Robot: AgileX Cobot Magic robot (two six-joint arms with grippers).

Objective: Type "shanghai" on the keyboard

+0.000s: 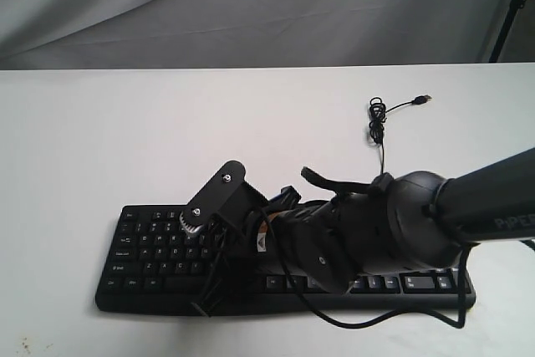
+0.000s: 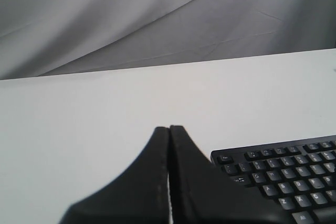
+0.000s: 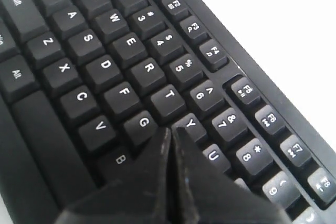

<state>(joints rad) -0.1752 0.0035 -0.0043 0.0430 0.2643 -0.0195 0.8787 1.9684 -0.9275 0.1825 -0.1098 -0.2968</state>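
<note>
The black keyboard (image 1: 150,244) lies flat near the front edge of the white table (image 1: 125,140). My right arm (image 1: 401,223) reaches in from the right and low across the keyboard's middle, hiding many of its keys. In the right wrist view my right gripper (image 3: 171,129) is shut and empty. Its tips sit just over the keyboard (image 3: 105,66), between the G key (image 3: 143,123) and the Y key (image 3: 190,123). My left gripper (image 2: 169,127) is shut on nothing and hangs above bare table beside the Esc corner of the keyboard (image 2: 294,174).
The keyboard's thin black USB cable (image 1: 378,123) runs back across the table in a small coil, its plug (image 1: 425,99) lying loose. A grey cloth backdrop (image 1: 251,6) hangs behind the table. A black stand leg (image 1: 510,6) rises at the far right.
</note>
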